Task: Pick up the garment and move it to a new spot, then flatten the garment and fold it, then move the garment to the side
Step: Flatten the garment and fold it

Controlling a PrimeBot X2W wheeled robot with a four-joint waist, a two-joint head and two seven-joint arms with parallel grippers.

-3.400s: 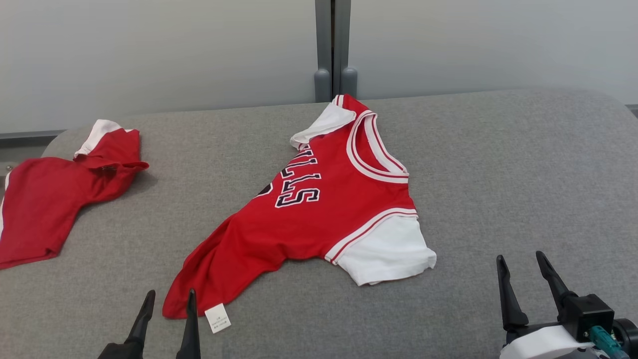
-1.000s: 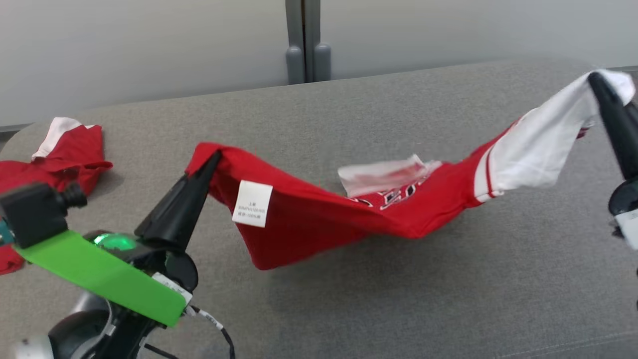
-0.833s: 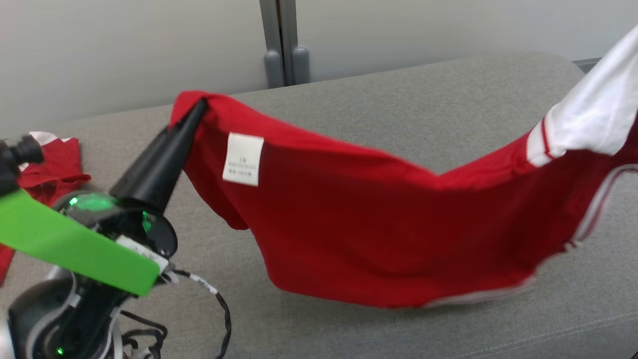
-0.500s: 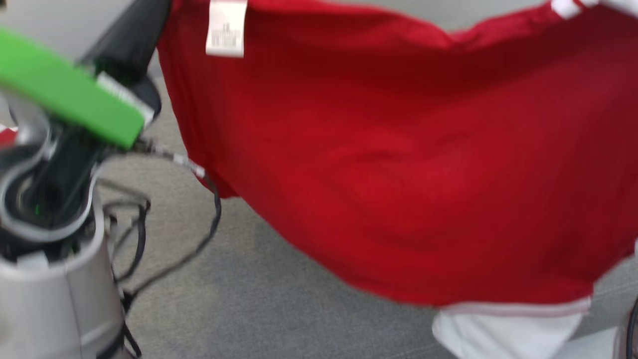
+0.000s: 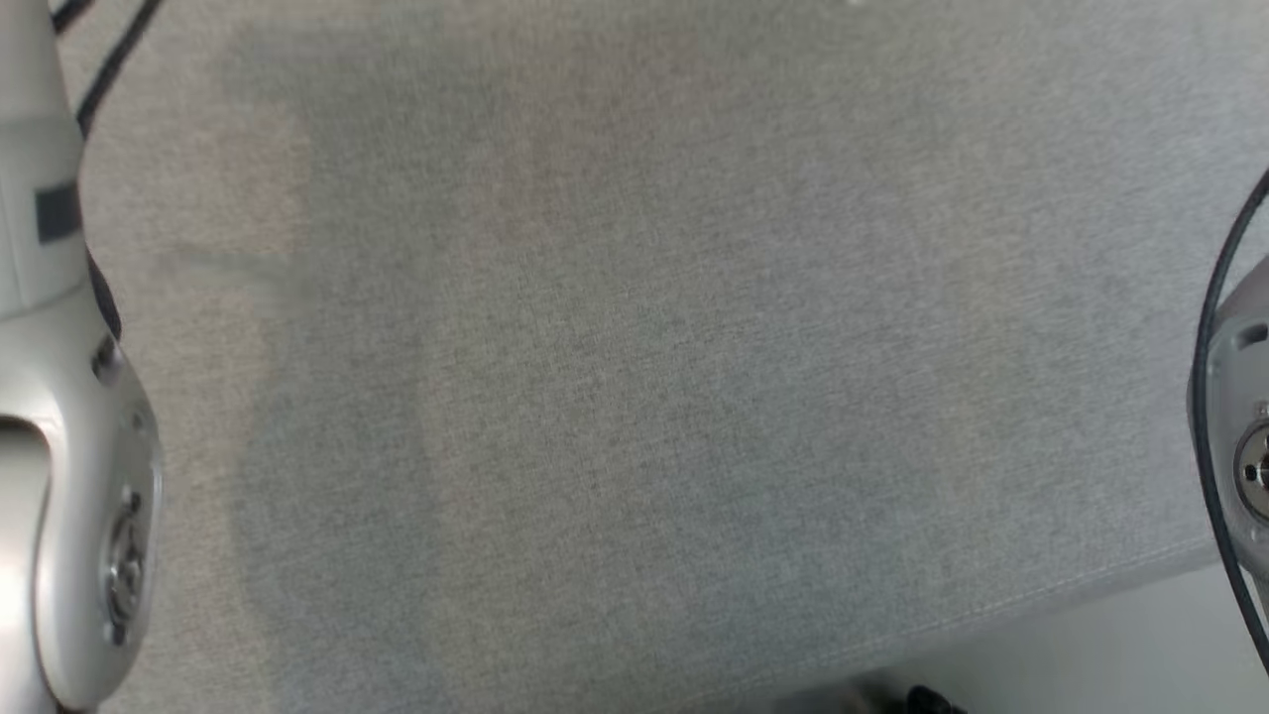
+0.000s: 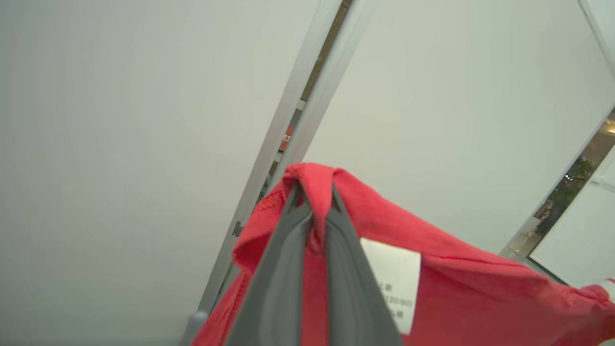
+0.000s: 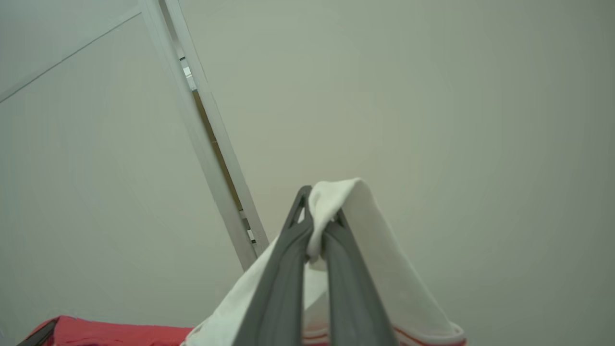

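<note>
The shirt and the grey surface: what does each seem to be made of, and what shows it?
The shirt: soft knit cloth, maybe cotton or polyester, matte; it bunches in the left gripper. The grey surface: woven upholstery cloth, matte; fine weave grain shows.

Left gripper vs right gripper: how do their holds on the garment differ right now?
The left gripper pinches a red edge of the garment; the right gripper pinches its white sleeve. A white care label hangs right beside the left gripper; red-striped trim sits below the right gripper. Shared: both are shut on the fabric, holding it up, and both point toward a pale wall.
</note>
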